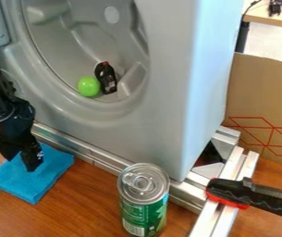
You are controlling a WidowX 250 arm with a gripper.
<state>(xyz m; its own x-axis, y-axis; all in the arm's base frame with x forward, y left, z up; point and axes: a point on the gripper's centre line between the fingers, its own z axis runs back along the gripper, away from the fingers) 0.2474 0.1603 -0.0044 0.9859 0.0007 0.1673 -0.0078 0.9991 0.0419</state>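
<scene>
Over the folded blue cloth (47, 178), the black gripper (21, 164) hangs empty; its fingers part moderately.

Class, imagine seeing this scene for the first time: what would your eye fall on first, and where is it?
Probably the bright green ball, sitting low in the round grey hollow beside a dark bottle. Next comes the vivid blue cloth at lower left, beneath the robot's black fingers. The green can stands out at the front, near the middle.
</scene>
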